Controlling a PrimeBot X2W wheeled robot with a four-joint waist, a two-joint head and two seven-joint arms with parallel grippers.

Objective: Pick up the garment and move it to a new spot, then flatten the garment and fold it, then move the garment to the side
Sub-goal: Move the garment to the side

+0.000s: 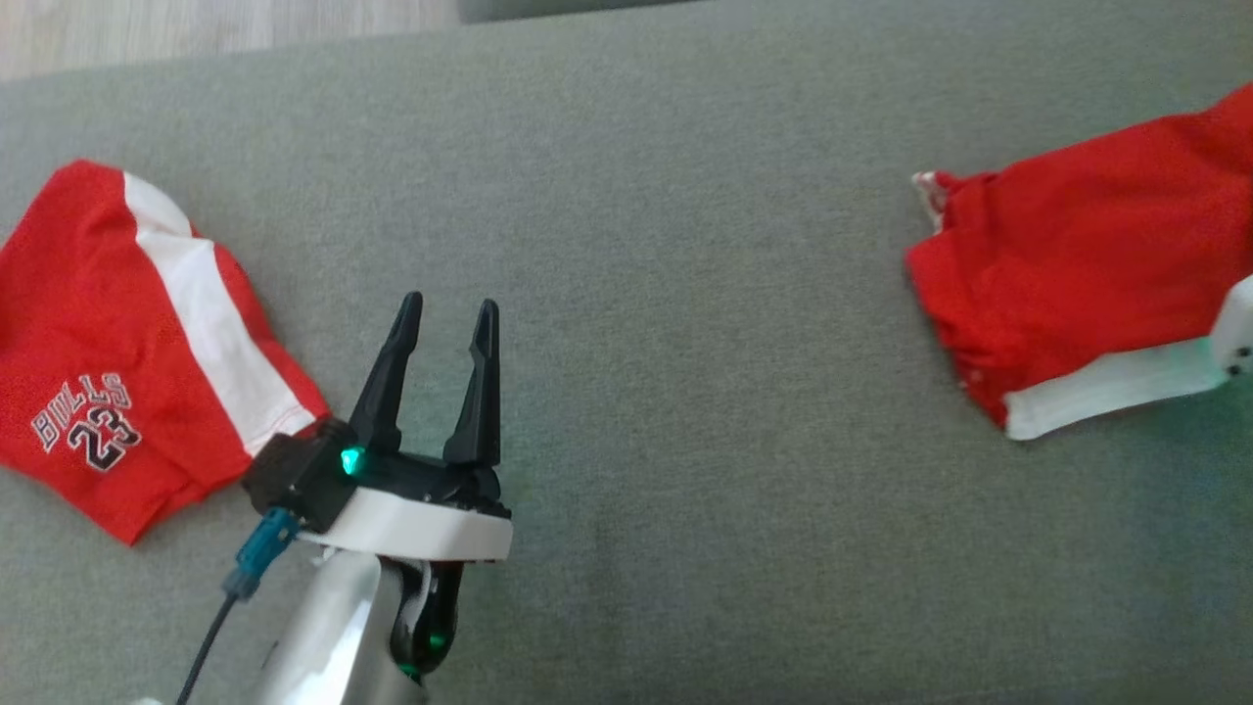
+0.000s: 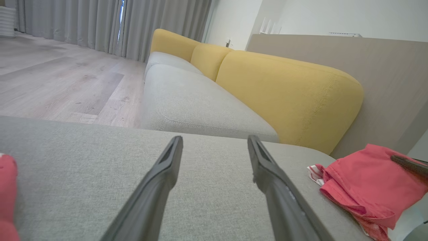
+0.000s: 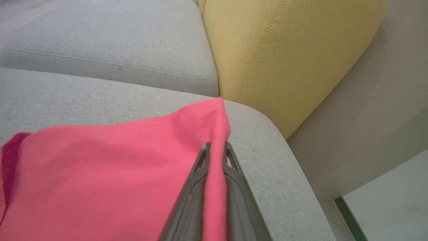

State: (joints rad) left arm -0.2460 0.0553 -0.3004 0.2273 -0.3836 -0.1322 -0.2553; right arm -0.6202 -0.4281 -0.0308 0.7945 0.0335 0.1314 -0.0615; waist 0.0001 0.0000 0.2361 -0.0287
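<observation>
Currently: right gripper (image 3: 217,146) is clamped on the garment (image 1: 1077,255). Fingers are pinched together with a fold of red cloth running up between them, close to a corner of the fabric. Cloth tents up toward the pinch, and its far left end sits bunched on the seat (image 1: 685,294). Can't tell whether the gripped end is off the seat.

Garment location: right side of the grey seat, near its right corner, with the yellow backrest (image 2: 284,90) beyond. Red, with a white band (image 1: 1106,392) along the side toward the robot and a small red-and-white striped bit at the left tip. It runs past the right edge of the head view, so full shape unknown.

Left gripper (image 1: 448,305): fingers spread wide, bare grey fabric showing between them. It's low over the seat at front left, pointing away from the robot. Green light (image 1: 350,460) on its base, blue plug (image 1: 256,553) at the wrist.

Shorts (image 1: 98,343): second red piece, white stripe, "BULLS 23" print, lying on the left of the seat. Their right corner is just beside the left gripper's base; contact unclear. Well apart from the garment, with open seat between.

Beyond the seat: another grey cushion (image 2: 187,103), wood floor (image 2: 50,77), grey curtains (image 2: 83,23).
</observation>
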